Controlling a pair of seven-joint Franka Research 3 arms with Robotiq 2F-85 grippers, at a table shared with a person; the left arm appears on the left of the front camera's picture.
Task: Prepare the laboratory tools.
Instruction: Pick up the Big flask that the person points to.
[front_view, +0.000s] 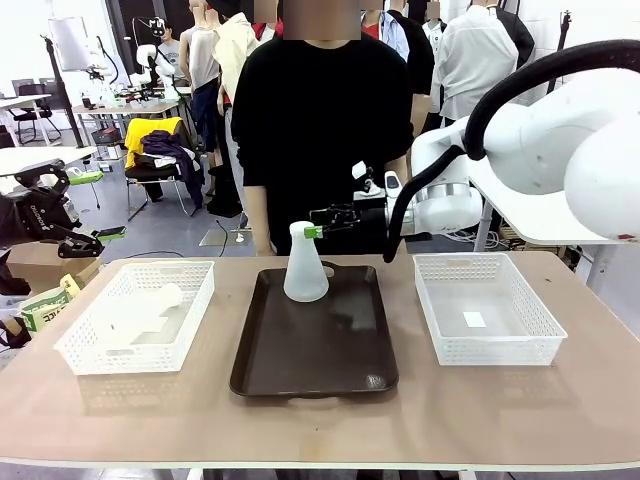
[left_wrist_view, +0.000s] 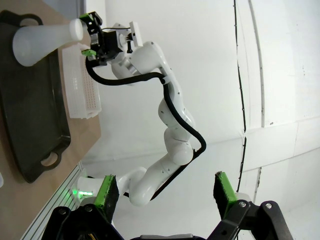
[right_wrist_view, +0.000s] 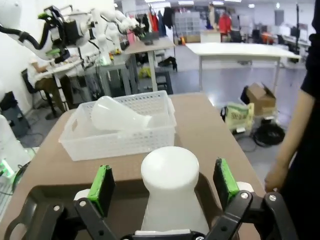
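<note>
One flask (front_view: 305, 265) is stood upright at the tray's (front_view: 320, 345) 12 o'clock end; the second flask (front_view: 140, 312) is laid in the basket (front_view: 120, 362) at the tray's 9 o'clock. The right gripper (front_view: 316, 230) is spread around the upright neck, pads (right_wrist_view: 101, 182) not touching. If the arm is moved sideways or the jaws are closed off-centre, the neck can be pushed and the flask tipped over. The left gripper (left_wrist_view: 165, 192) is also spread, empty.

upright flask (front_view: 305, 270) on far end of tray (front_view: 315, 350) | lying flask (front_view: 135, 315) in left basket (front_view: 75, 352) | right basket (front_view: 495, 352) beside tray
</note>
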